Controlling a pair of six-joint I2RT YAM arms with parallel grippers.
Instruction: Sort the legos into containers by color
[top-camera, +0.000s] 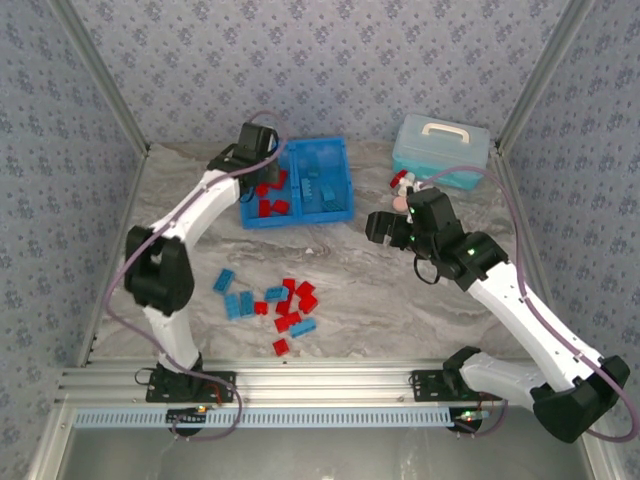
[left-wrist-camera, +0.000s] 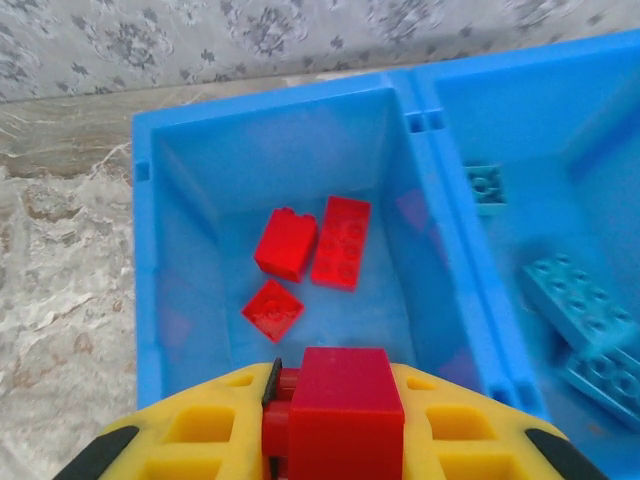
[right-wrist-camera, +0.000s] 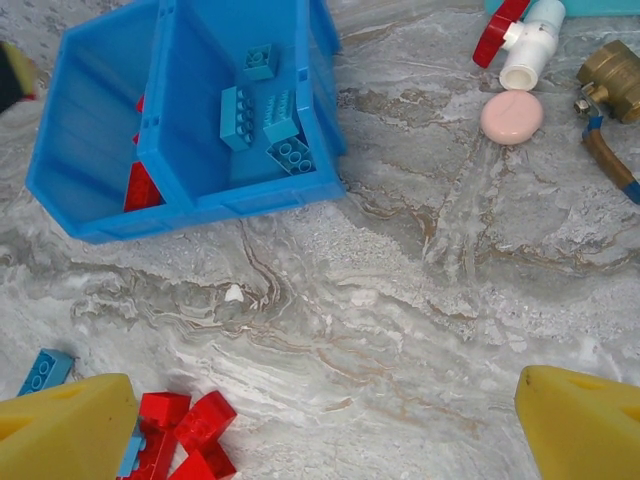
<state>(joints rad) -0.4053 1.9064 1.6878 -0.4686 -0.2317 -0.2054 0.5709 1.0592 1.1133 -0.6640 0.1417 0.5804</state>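
Red over red: left claw (left-wrist-camera: 335, 440) clamped on a brick (left-wrist-camera: 345, 400) above the left compartment (left-wrist-camera: 180, 210), right claw (right-wrist-camera: 325, 420) spread wide over the tabletop (right-wrist-camera: 400, 300) near the loose pile (right-wrist-camera: 180, 440), light, stiff, slick plastic best pinched across flat sides, never the studs.

Entry: we read no text, label, brand, number or sign in any view. The blue tray (top-camera: 300, 221) has plain walls. The stud tops of the legos (left-wrist-camera: 580, 300) inside it are too small to show lettering. The pale case (top-camera: 440, 148) right of the tray has no legible marking.
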